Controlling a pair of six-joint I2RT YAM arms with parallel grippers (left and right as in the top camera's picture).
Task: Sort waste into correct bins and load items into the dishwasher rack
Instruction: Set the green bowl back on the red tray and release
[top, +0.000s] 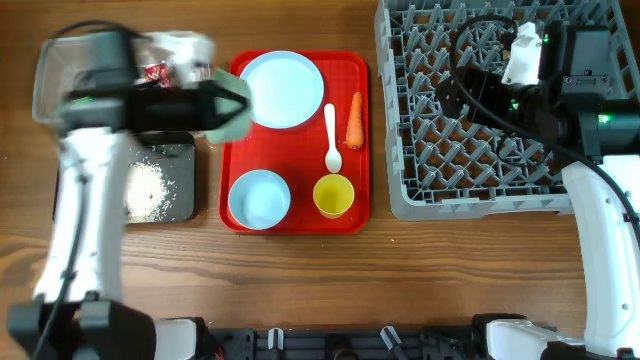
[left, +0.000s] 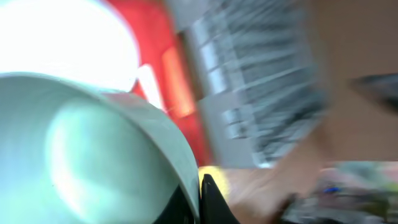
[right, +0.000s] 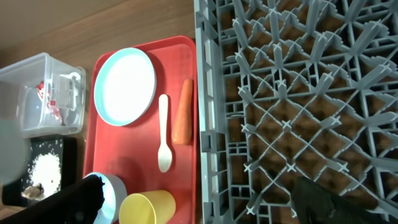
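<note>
2 white arms (top: 85, 215) — black wrists (top: 150, 105), looping black cables (top: 480, 90).

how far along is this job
Done: crumpled red-and-white wrapper in clear tub, white rice in black tub. In hand: mint-green bowl, in left end effector. Left: orange carrot, pale blue plate, pale blue bowl, yellow cup, white spoon on red tray; grey rack shows no dishes.

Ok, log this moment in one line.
left pincer: shut on mint-green bowl | right pincer: open above dishwasher rack | carrot: on red tray
</note>
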